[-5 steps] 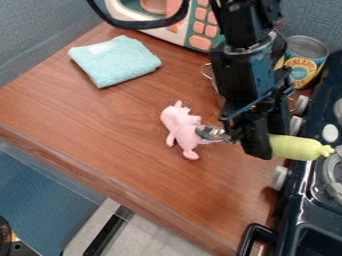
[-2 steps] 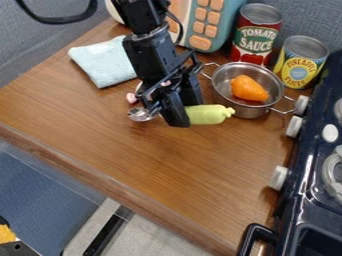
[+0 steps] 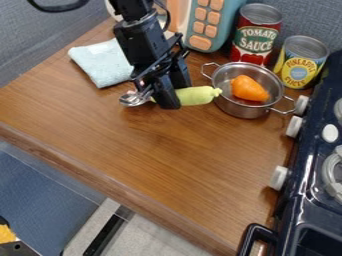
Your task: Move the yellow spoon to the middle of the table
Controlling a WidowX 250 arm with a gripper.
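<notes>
The yellow spoon (image 3: pixel 195 96) runs nearly crosswise in view, metal bowl pointing left, handle end right beside the pot (image 3: pixel 244 111). The hand (image 3: pixel 162 98) is clamped around its handle

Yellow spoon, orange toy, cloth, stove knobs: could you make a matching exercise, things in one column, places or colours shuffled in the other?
1. yellow spoon
2. orange toy
3. folded cloth
4. stove knobs

A. white
B. inside the metal pot
C. light blue
D. held in the gripper

Pairs: 1-D, 2-B, 3-C, 4-A
</notes>
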